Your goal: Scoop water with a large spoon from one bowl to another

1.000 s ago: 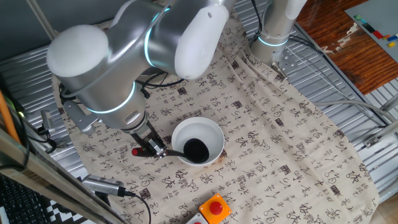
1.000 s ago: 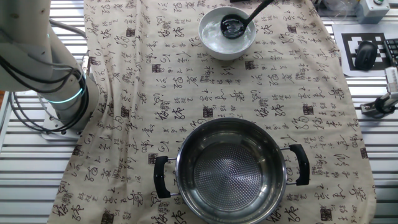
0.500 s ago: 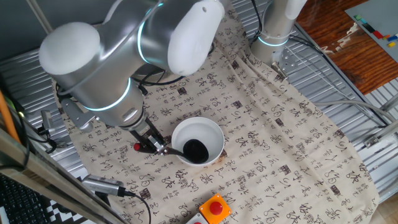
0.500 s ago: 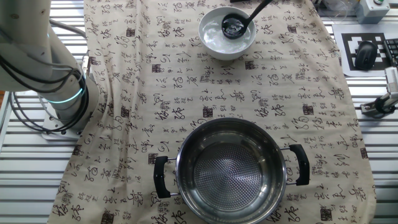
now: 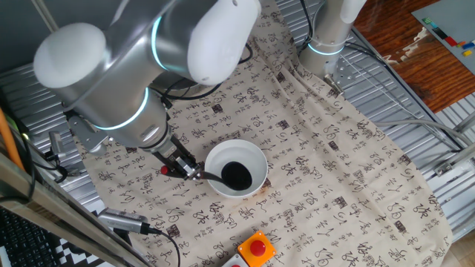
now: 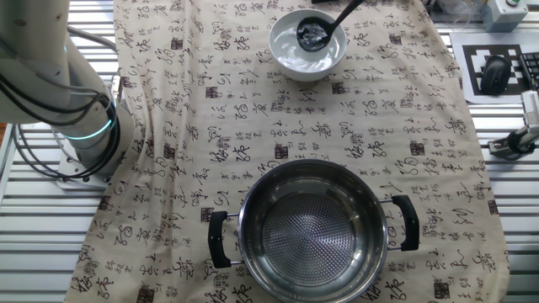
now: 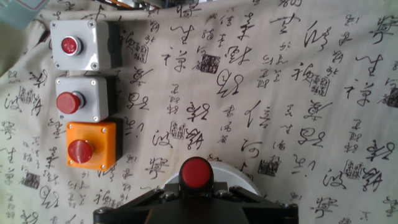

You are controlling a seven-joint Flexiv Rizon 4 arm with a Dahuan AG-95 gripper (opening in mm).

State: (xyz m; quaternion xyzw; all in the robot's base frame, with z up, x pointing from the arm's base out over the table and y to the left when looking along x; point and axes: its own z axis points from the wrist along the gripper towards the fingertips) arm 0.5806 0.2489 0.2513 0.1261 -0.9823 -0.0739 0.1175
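Right, nearest me in the hand view is the red end of the large spoon (image 7: 196, 172), sitting between the gripper (image 7: 196, 198) parts at the bottom edge. In one fixed view I see the gripper (image 5: 180, 167) clamped on the handle close to that red end, fingers closed tight around it.

Handle is thin, stiff plastic, light. I judge grabbing so far back gives long leverage, so a full cup may want to twist in the fingers; a firm pinch matters. Smooth plastic, probably slippery if wet.

Next out, the spoon's black cup (image 6: 312, 34) sits inside the white bowl (image 6: 287, 61), low in the water, handle angled up over the rim. Bowl sits near one edge of the cloth-covered table (image 6: 210, 109). Bowl is rigid, likely ceramic, I'd avoid knocking its rim.

Three button boxes (image 7: 85, 99) lie beside the bowl.

Farthest, the steel pot (image 6: 312, 229) stands by the opposite table edge, well apart, looks empty. Water slosh on the carry is my guess for the main risk.
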